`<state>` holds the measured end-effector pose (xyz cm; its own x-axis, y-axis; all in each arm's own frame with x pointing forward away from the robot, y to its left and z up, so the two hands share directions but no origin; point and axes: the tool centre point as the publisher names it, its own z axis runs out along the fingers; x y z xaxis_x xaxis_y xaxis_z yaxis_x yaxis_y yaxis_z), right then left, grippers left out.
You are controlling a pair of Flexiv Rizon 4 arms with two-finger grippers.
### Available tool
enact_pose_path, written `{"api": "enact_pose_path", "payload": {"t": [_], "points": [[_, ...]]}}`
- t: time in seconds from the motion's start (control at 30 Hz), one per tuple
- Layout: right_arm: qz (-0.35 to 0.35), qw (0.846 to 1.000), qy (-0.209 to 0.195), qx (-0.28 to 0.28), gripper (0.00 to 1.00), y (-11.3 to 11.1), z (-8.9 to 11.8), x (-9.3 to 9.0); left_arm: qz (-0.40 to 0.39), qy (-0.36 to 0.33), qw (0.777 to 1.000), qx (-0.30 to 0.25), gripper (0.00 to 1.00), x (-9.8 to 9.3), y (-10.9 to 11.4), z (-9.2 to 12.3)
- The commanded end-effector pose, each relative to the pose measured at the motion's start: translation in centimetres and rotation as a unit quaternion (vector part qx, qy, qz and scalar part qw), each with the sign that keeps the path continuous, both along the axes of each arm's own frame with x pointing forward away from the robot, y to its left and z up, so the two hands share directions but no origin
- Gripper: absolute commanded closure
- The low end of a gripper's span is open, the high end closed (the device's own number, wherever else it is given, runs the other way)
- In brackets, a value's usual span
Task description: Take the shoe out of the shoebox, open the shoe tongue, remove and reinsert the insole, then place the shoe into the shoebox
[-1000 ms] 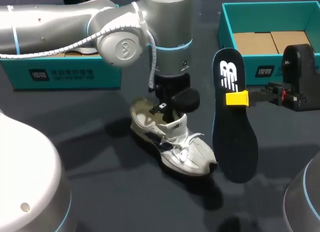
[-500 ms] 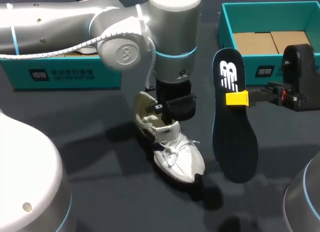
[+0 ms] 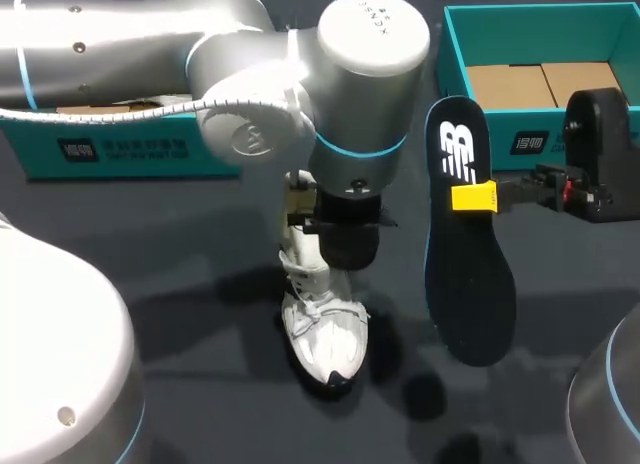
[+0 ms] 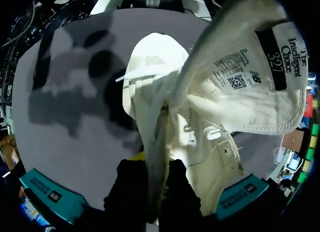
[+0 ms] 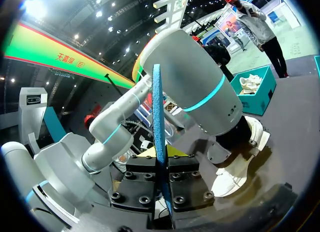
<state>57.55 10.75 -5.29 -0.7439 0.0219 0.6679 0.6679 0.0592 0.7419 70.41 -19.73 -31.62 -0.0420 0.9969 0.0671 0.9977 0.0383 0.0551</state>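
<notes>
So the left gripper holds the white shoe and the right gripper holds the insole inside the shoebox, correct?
No: the head view shows the right gripper holding the insole outside the shoebox. The left gripper does hold the white shoe.

Exhibition hall: high ceiling spotlights (image 5: 95, 39), long hanging banner (image 5: 52, 51).

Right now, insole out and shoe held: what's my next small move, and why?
Probably shift the shoe slightly with the left hand, then let go: the right hand pinches the insole off to the side, and the left hand grips the shoe with tongue folded open.
</notes>
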Motion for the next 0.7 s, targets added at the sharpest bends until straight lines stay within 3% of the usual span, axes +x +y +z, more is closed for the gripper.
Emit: {"api": "enact_pose_path", "payload": {"t": [0.03,0.23,0.7], "points": [[-0.006,1.0,0.0,-0.001,1.0,-0.1,0.0,-0.6,-0.01,-0.009,1.0,-0.007,1.0,-0.8,-0.9,-1.0],[-0.006,1.0,0.0,-0.001,1.0,-0.1,0.0,-0.6,-0.023,0.006,1.0,-0.013,1.0,-1.0,-1.4,-2.5],[-0.006,1.0,0.0,-0.001,1.0,-0.1,0.0,-0.6,-0.026,0.013,0.999,-0.023,1.0,-0.3,-1.5,-3.3]]}}
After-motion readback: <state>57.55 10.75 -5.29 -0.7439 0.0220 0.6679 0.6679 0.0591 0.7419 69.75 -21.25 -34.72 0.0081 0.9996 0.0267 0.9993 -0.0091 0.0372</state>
